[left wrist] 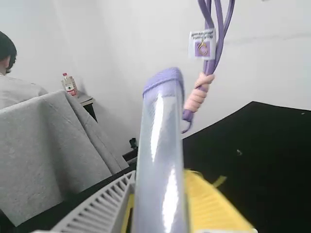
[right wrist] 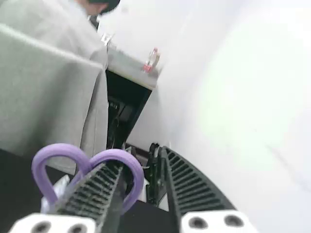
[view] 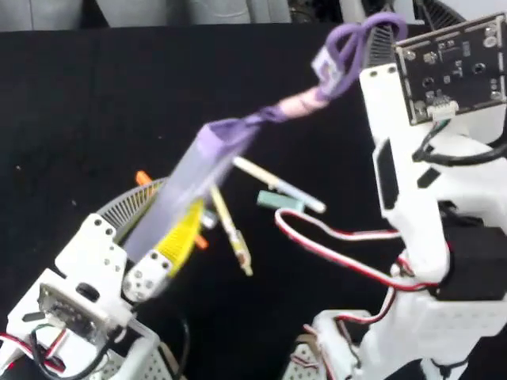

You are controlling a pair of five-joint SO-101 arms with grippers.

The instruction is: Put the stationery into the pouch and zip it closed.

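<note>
Black table, left hand holds pouch aloft, right hand closing on cord

gripper: ribbed jaws were closing on the strap
strap: purple, hung in two loops by one jaw
bottle: stood on a ledge behind

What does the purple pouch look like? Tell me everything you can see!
The purple pouch is long, slim and shiny, like soft plastic, with a darker purple end. A pink piece joins it to a looped strap with a white tag. It hangs tilted above the table, stretched between the left end effector, clamping its lower end, and the right end effector, closing on the strap.
</note>
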